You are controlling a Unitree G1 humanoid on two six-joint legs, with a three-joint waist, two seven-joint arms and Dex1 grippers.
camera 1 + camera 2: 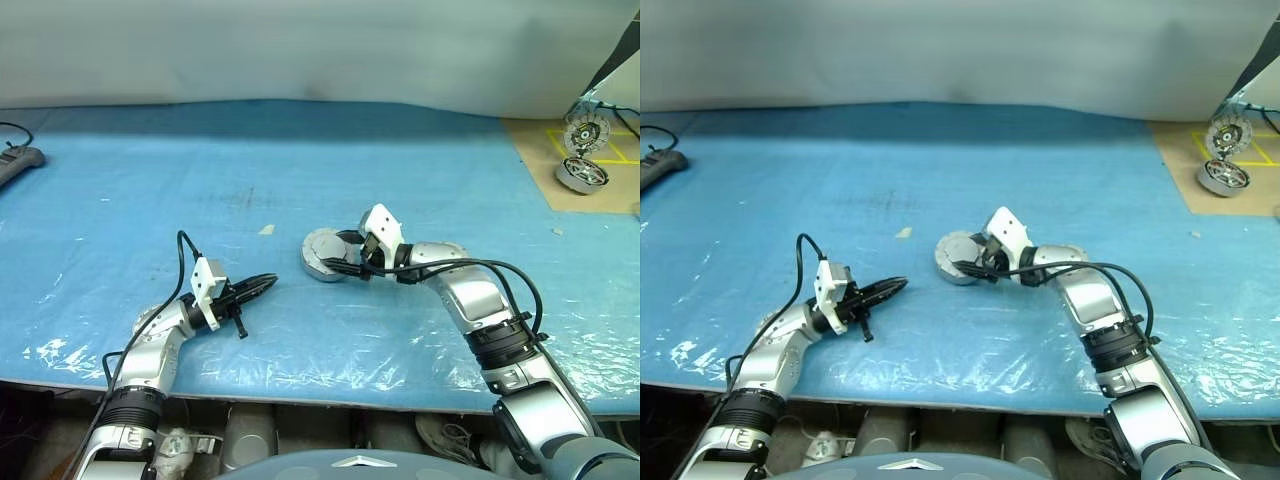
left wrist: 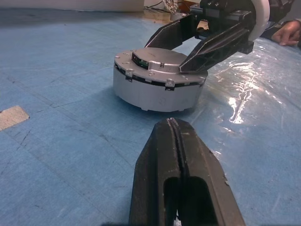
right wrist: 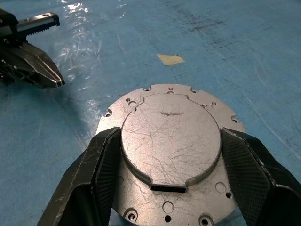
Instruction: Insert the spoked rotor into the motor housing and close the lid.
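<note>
Nearby, tape scrap (image 3: 170,59), right claw (image 3: 167,165) spread astride lid (image 3: 170,136), left claw (image 2: 176,129) shut, empty

Silver jointed arms (image 1: 470,290) carry looping black cables and black fingers (image 2: 178,183) (white wrist mounts).

a blue plastic sheet (image 1: 300,170) covers the work surface, crinkled and glossy along the near edge. a small pale scrap of tape (image 1: 266,229) lies flat on it near the middle. at the far left edge sits a dark device (image 1: 18,163) with a black cable running from it. at the far right the blue gives way to a tan board (image 1: 560,160) marked with yellow lines. on that board rest a spare silver round unit (image 1: 581,175) and, just behind it, a ribbed disc (image 1: 586,131) standing tilted. a pale backdrop (image 1: 300,50) runs behind. a person's hand (image 2: 287,34) rests on the sheet in the left wrist view.
</note>
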